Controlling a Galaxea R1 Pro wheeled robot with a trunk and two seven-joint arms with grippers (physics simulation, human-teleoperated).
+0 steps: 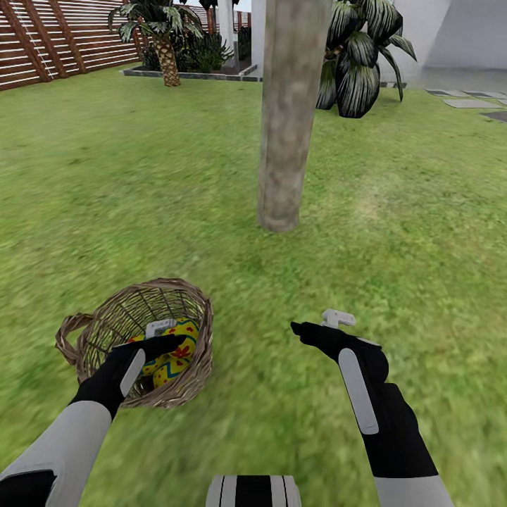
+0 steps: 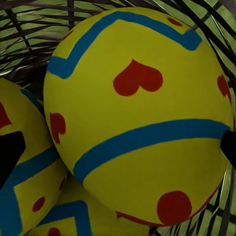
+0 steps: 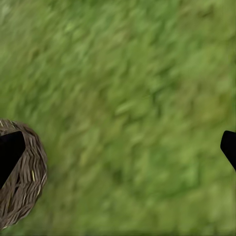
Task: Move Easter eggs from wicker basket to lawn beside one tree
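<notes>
The wicker basket (image 1: pixel 91 338) sits on the lawn (image 1: pixel 408 239) at the lower left, with yellow Easter eggs (image 1: pixel 179 336) inside. My left gripper (image 1: pixel 165 336) reaches down into it. In the left wrist view that gripper (image 2: pixel 118 147) is open, one large egg (image 2: pixel 137 98) sits between its dark fingertips (image 2: pixel 10 155), and two more eggs (image 2: pixel 24 196) (image 2: pixel 83 219) lie beside and under it against the wicker (image 2: pixel 29 29). My right gripper (image 1: pixel 318 324) (image 3: pixel 118 147) hovers open over bare grass to the right of the basket (image 3: pixel 24 182). The tree (image 1: pixel 289 120) stands just beyond.
A palm (image 1: pixel 167 56) grows in a bed by the slatted wooden fence (image 1: pixel 63 42) at the back left. A dark broad-leaved plant (image 1: pixel 359 67) stands behind the trunk. Grey stepping stones (image 1: pixel 468 103) and a white wall (image 1: pixel 451 32) are at the far right.
</notes>
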